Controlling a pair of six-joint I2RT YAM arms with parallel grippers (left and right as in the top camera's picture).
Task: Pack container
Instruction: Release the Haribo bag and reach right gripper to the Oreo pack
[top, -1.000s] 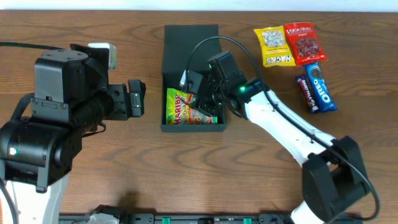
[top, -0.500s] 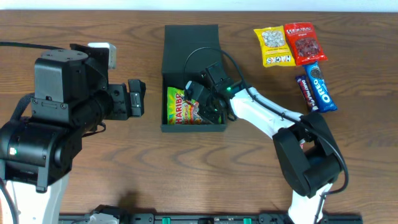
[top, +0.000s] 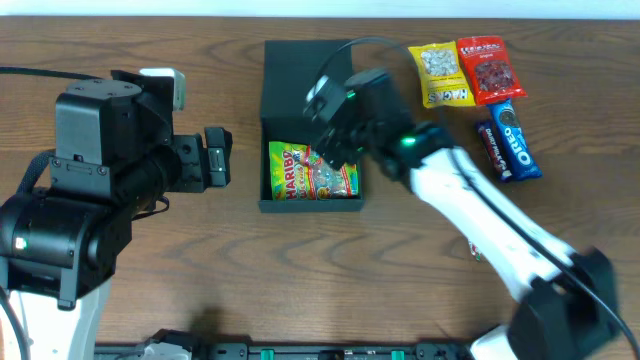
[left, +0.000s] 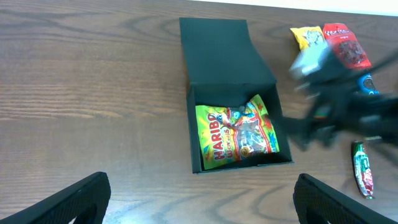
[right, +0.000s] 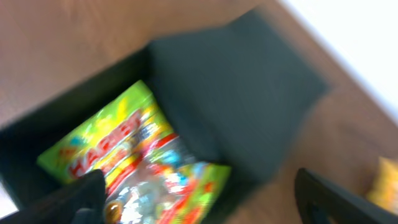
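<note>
The container (top: 312, 206) is a dark box in the middle of the table, its lid flap (top: 305, 75) lying open at the back. A green Haribo packet (top: 312, 172) lies flat inside it and also shows in the left wrist view as the Haribo packet (left: 236, 130). My right gripper (top: 336, 148) hovers above the box's right side, blurred. In the right wrist view the right gripper (right: 205, 205) is open and empty over the packet (right: 137, 162). Left of the box, my left gripper (top: 215, 158) is open, and the left gripper (left: 205, 205) holds nothing.
At the back right lie a yellow packet (top: 440, 75), a red packet (top: 488, 68) and a blue Oreo pack (top: 508, 140). A small green-and-red packet (left: 362, 177) lies on the table right of the box, under my right arm.
My right gripper has opened and let go of the Haribo packet, which now lies flat in the box. The right arm has risen and swung back. The left arm has not moved.
</note>
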